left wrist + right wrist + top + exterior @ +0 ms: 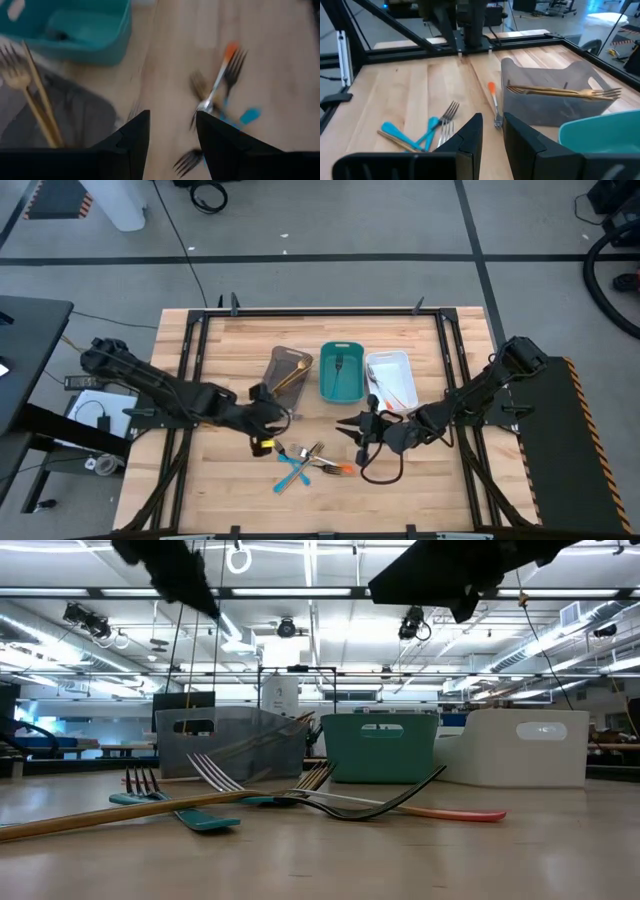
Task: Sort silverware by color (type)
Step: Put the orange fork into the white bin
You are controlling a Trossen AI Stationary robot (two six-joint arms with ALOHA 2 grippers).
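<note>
Several pieces of silverware lie crossed on the wooden table near its front: blue-handled forks (290,472), a gold fork (312,452) and an orange-handled fork (337,468). My left gripper (272,423) hovers open just left of and above the pile, beside the grey-brown tray (290,370). Its fingers (135,140) have nothing between them. My right gripper (348,428) hovers to the right of the pile and points left. It is open by a narrow gap, with the pile on the table beyond it.
Three trays stand side by side behind the pile. The grey-brown tray (545,107) holds gold forks (565,91). The teal tray (341,372) holds a dark piece. The white tray (392,380) holds an orange-handled piece. A black frame (320,312) borders the table.
</note>
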